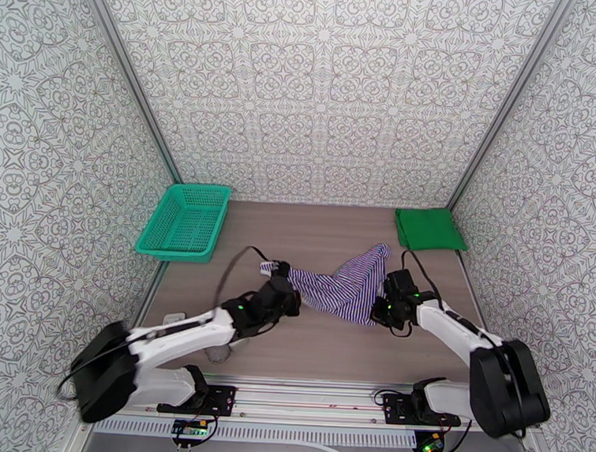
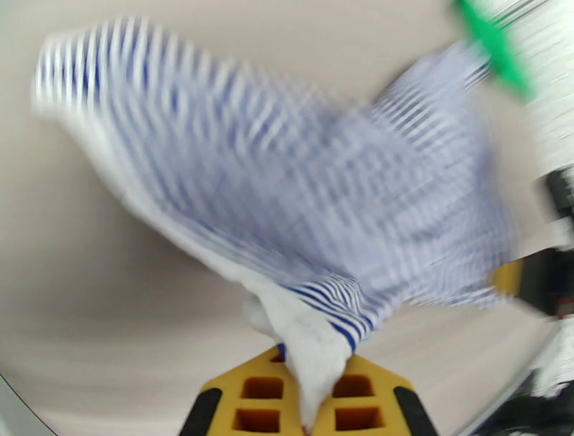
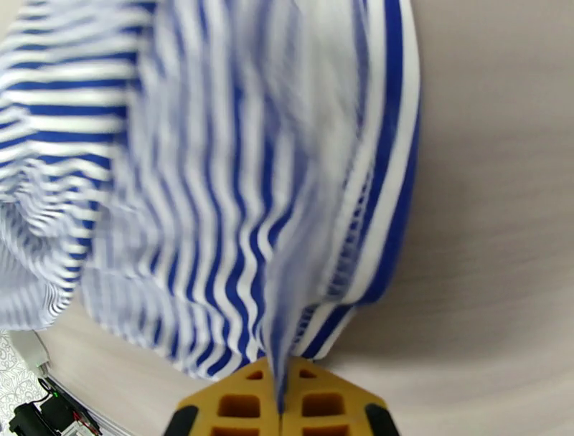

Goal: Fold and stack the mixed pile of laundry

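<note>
Status: I see left gripper (image 1: 282, 276) and right gripper (image 1: 389, 296) both clamped on striped top (image 1: 339, 288), slung between them; green shirt (image 1: 430, 229) folded, far-right corner.

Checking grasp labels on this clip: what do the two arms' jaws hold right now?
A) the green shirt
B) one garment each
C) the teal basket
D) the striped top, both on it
D: each wrist view shows the striped top pinched in shut yellow jaws, and from above it stretches between both, while the green shirt lies apart at far right.
</note>
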You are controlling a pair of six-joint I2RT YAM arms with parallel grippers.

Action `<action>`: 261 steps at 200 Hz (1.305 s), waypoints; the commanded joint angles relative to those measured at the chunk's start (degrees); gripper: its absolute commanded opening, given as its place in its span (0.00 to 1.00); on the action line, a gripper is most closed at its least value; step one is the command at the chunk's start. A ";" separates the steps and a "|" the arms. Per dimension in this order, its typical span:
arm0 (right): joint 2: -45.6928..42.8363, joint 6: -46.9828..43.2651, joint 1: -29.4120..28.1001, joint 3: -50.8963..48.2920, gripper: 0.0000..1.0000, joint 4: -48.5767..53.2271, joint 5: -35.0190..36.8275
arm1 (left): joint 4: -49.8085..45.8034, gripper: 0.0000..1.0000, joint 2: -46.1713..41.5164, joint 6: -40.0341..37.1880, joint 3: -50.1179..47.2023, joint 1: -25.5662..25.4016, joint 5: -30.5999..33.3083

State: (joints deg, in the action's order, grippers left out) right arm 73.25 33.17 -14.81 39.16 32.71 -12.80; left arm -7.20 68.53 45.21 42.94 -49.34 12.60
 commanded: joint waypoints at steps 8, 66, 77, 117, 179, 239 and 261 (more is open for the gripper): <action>-4.16 -3.00 -0.30 5.34 0.00 4.00 1.50 | -4.53 0.00 -6.51 -9.41 10.92 2.67 5.58; -2.98 -5.47 -0.31 8.48 0.00 6.66 -2.41 | -3.68 0.00 10.44 -11.36 23.45 20.93 -5.55; -2.32 -5.65 -0.27 8.15 0.00 6.47 -2.90 | -2.82 0.01 16.77 -11.47 26.23 24.39 -8.45; -1.62 -5.67 -0.31 6.39 0.00 6.78 -4.12 | -7.62 0.49 34.29 -12.93 33.94 30.67 -11.57; -2.69 -5.09 -0.29 2.69 0.07 6.47 -2.32 | -16.90 0.98 20.76 -15.94 17.98 30.92 -7.79; -4.56 -3.13 0.17 -0.56 0.40 6.83 0.48 | -27.24 0.78 8.26 -12.83 2.75 26.83 -5.63; -5.38 -1.48 0.83 -3.10 0.44 5.83 -1.95 | -30.03 0.75 7.93 -13.70 0.87 27.06 -5.92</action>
State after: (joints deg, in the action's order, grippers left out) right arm 69.28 29.74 -14.66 38.87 38.85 -13.65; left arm -31.79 77.49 31.88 45.63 -22.59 6.24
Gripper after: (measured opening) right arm 0.431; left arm 0.755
